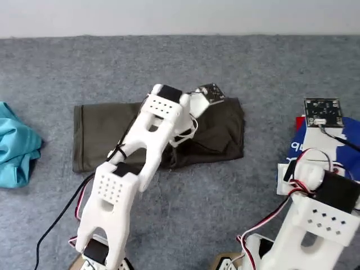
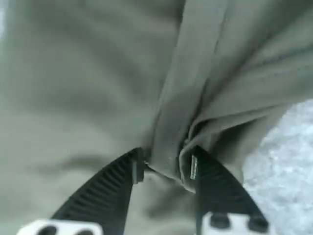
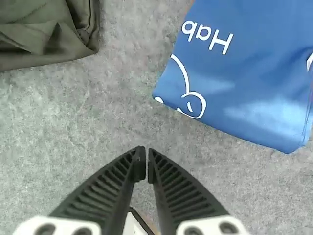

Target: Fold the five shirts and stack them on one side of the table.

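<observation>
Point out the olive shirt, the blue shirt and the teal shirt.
olive shirt (image 1: pixel 95 135), high view, flat left part.
blue shirt (image 3: pixel 254 83), right wrist view, plain middle.
teal shirt (image 1: pixel 14 146), high view, crumpled middle.

High view down over table; wrist views close, downward; olive shirt shared

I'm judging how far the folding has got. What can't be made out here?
High view: the left arm covers the middle of the olive shirt, hiding how it is folded there.
High view: the teal shirt is cut off by the left edge.
High view: the blue shirt is partly behind the right arm and cut by the right edge.
Left wrist view: the left gripper pinches olive cloth, too close to tell which part.
</observation>
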`<state>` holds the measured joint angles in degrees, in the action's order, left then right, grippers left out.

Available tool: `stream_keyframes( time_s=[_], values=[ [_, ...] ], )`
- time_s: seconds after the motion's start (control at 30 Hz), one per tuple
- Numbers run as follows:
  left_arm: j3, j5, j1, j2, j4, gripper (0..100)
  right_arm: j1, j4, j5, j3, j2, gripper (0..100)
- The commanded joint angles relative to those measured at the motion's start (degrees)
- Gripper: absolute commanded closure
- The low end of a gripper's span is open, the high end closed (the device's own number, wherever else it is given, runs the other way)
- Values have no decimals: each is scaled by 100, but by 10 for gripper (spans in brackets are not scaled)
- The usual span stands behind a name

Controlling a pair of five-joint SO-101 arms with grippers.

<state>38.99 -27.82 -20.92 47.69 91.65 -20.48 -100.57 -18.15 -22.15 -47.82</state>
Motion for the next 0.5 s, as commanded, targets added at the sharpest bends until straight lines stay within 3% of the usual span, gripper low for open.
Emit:
stream_keyframes(
  time_s=[0.0,0.2,0.33,0.47],
  values=[
    [1622,-62,35,264,651,840,-40,-171,-53,9,-75,973],
    [3275,-53,18,747,879,840,-40,-171,-53,18,-75,972],
    [3248,220,-211,519,897,840,-57,-171,-53,18,-75,973],
    [2457,308,-721,-62,897,840,-66,-180,-53,18,-75,973]
  ],
)
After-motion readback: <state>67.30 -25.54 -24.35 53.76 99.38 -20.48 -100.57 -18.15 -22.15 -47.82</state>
